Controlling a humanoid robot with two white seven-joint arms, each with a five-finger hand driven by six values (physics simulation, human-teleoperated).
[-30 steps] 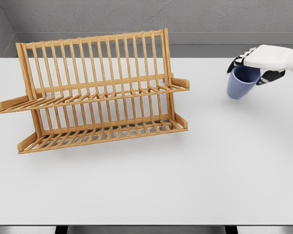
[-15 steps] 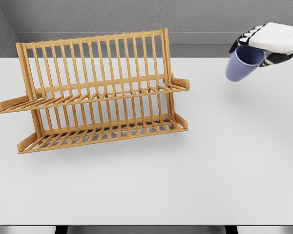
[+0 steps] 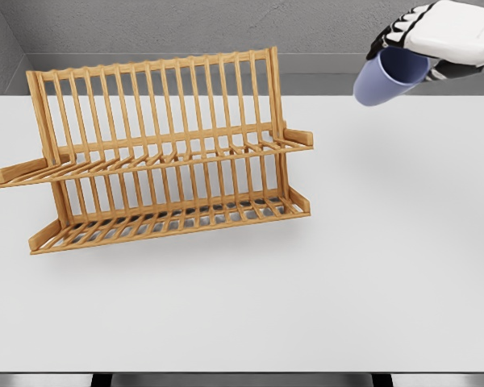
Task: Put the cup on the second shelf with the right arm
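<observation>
A blue cup (image 3: pixel 383 79) hangs in the air at the upper right, tilted with its base pointing down and to the left. My right hand (image 3: pixel 423 40) is shut on its rim from above, the white arm coming in from the right edge. A wooden two-tier dish rack (image 3: pixel 157 153) stands on the left half of the white table (image 3: pixel 371 266). Its upper shelf (image 3: pixel 169 157) and lower shelf (image 3: pixel 173 222) are slatted and hold nothing. The cup is well to the right of the rack and higher than its upper shelf. My left arm does not show.
A grey wall runs along the back of the table. The rack's tall back rail of vertical slats (image 3: pixel 153 101) rises behind both shelves.
My right hand has lifted the cup up off the table and carried it a little to the left, tipping it further sideways. The rack has not moved.
</observation>
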